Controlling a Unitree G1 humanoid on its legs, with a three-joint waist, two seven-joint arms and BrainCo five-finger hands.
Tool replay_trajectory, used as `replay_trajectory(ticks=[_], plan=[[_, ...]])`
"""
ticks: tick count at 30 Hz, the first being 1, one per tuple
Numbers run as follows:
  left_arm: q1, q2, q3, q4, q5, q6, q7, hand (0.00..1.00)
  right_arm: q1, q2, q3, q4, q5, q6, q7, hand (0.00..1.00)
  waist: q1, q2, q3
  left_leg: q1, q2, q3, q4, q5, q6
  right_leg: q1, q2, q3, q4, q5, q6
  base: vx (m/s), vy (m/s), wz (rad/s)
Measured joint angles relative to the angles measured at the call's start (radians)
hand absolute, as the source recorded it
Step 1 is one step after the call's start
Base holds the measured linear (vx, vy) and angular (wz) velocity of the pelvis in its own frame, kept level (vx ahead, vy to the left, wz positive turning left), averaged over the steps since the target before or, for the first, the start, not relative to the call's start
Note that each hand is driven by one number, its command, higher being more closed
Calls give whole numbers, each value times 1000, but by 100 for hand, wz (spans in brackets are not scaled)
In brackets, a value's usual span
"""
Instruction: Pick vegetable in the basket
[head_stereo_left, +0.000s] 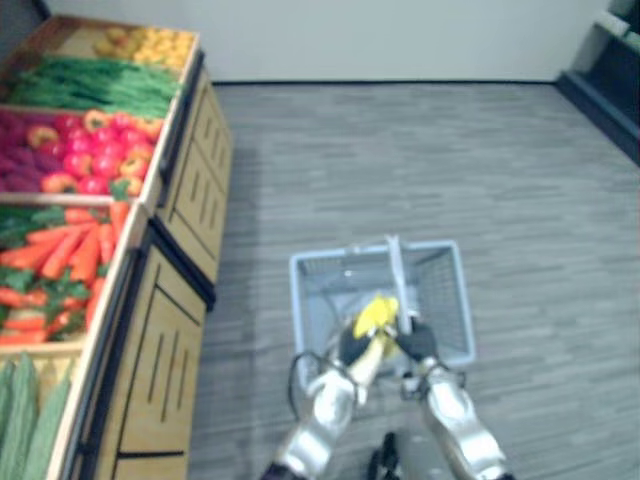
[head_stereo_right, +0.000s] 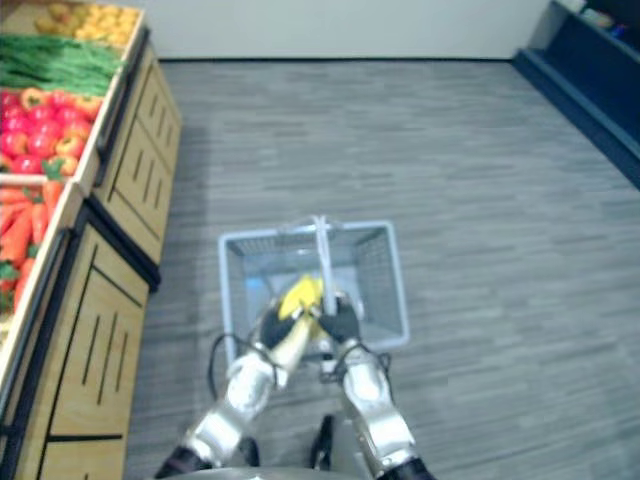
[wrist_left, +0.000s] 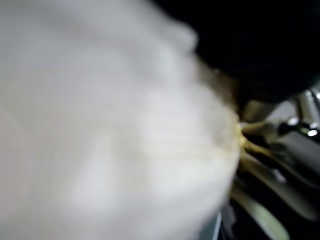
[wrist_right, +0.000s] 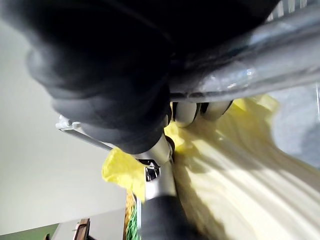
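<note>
Presently the largest item, the wooden produce stand, runs down the left edge of the frame, well apart from the work. At lower centre the grey wire basket sits on the floor. Its handle stands upright and runs from the far rim toward the bottom of the frame.

The yellow vegetable lies over the near half of the basket, just left of the handle. Whether it rests on the basket's bottom or hangs above it cannot be told. Its long axis runs from lower left to upper right, with the butt toward the robot and the tip close beside the handle.

The left hand sits at the butt end, directly below the vegetable in the frame, and appears to be opening round it. Its own wrist view is too blurred to confirm this. The right hand, just to the right, is wrapped round the handle, and the right wrist view shows the vegetable close beside it.

Assessment: the left hand is letting go of the vegetable, which is within the basket's outline. The present move therefore turns on a release straight down, left of the handle. Risk: the tip could catch on the handle bar.
</note>
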Motion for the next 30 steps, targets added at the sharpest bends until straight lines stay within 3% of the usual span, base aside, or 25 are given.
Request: replay_trajectory(ticks=[1,2,3,4,7,8,10,12,13,14,15,16,17,18,19,20,21,23,24,26,27,28,29,30], plan=[[-17,2,0,10,0,0,7,0,9,2,19,-7,22,-5,3,100,0,-5,-4,2,2,-10,9,-15,-18,7,-5,33,-76,40,8,317,-217,74],[-25,2,-1,20,2,0,12,0,42,4,48,-29,60,-11,5,100,1,-20,-15,11,3,-38,56,-67,-53,27,-22,50,-123,180,37,530,-359,62],[-11,-8,1,45,3,0,26,0,76,-9,80,-32,68,-14,12,100,6,31,-34,-3,62,-52,160,-113,-65,50,18,17,-75,128,9,543,-363,50],[-7,-7,7,48,4,0,27,0,82,-13,88,-32,69,-14,15,100,5,38,-35,-28,76,-54,234,-116,-60,61,32,6,-65,101,-4,542,-386,34],[1,-18,43,49,6,2,38,0,85,-77,99,-31,99,-9,52,100,11,87,-13,-264,183,-70,824,-107,-42,218,91,-67,-123,58,-53,398,-247,36],[6,-20,56,45,5,1,42,0,97,-86,74,-31,95,-6,54,100,20,79,-13,-308,181,-14,879,-110,-38,291,86,-94,-164,47,-64,516,-221,52],[7,-22,76,12,5,-2,46,0,110,-89,14,-29,82,-3,54,100,33,63,-15,-347,173,122,812,-115,-30,352,64,-134,-229,42,-66,388,-155,62],[21,-23,102,-68,6,-7,47,0,126,-81,-138,-24,75,-3,49,100,34,64,-24,-372,169,445,601,-98,-3,417,28,-244,-290,22,-42,393,-101,115],[25,-24,95,-82,10,-18,40,0,129,-84,-180,-22,59,1,48,100,28,62,-28,-366,165,542,552,-90,11,429,19,-280,-297,13,-31,444,-70,160],[35,-23,72,-121,15,-23,37,0,137,-82,-255,-18,43,2,28,100,20,61,-38,-328,137,737,447,-59,66,458,2,-359,-296,-9,-1,460,-65,179],[65,-23,82,-172,15,-24,34,0,149,-82,-340,-3,12,5,15,100,14,79,-53,-292,93,830,347,-30,126,472,-2,-420,-243,-40,32,467,-54,149],[67,-22,83,-174,15,-24,34,0,149,-82,-343,-2,11,5,13,100,13,81,-54,-290,91,830,342,-29,127,472,-3,-422,-239,-42,32,493,20,190],[115,-21,148,-225,14,-25,35,0,142,-66,-464,84,-25,22,-27,100,-3,97,-86,-239,-12,738,184,-44,231,442,-56,-479,30,-109,41,387,43,170],[125,-17,170,-226,13,-20,35,0,142,-53,-509,108,-30,37,-45,100,-15,79,-92,-220,-43,702,157,-43,241,420,-100,-484,150,-107,40,479,14,254],[148,-9,219,-237,13,-12,38,0,135,-37,-575,159,-31,40,-63,100,-21,52,-92,-188,-95,614,130,-46,238,358,-169,-450,388,-66,27,578,-112,217],[166,14,259,-238,8,-7,42,0,118,-33,-629,225,-32,42,-83,100,-23,41,-89,-154,-109,543,131,-53,225,306,-186,-379,523,-80,6,603,-144,196],[178,27,275,-239,5,-3,44,0,104,-33,-652,265,-32,44,-89,100,-23,42,-88,-133,-110,507,128,-53,216,284,-183,-350,554,-90,-5,629,-183,177],[210,44,317,-250,-6,-3,50,0,95,-35,-738,378,-30,44,-130,100,-25,68,-86,-61,-86,347,99,-37,169,213,-153,-265,486,-115,-42,508,-215,184],[216,45,322,-260,-7,-4,51,0,97,-36,-760,397,-29,43,-135,100,-27,77,-87,-59,-74,310,98,-32,160,184,-138,-234,431,-114,-41,425,-286,193],[216,57,343,-276,-25,-20,56,0,102,-36,-816,437,-20,35,-153,100,-50,90,-88,-66,-47,185,75,-10,110,107,-91,-59,140,-84,7,390,-415,193],[203,72,360,-268,-35,-23,61,0,105,-34,-850,469,-11,28,-162,100,-60,78,-88,-71,-39,118,68,-9,70,85,-80,80,-29,-50,30,327,-455,164],[197,79,371,-267,-36,-23,70,0,110,-33,-861,490,-7,25,-167,100,-62,67,-87,-71,-35,91,72,-11,52,81,-80,140,-99,-26,34,247,-398,152],[185,102,395,-270,-36,-22,86,0,121,-20,-885,522,14,22,-168,100,-59,33,-89,-72,-27,47,95,-38,4,88,-87,234,-202,11,46,299,-573,108],[171,126,424,-271,-36,-18,94,0,147,-15,-892,549,21,21,-167,100,-43,11,-90,-62,-11,20,132,-76,-41,100,-75,257,-182,113,117,314,-584,95]])
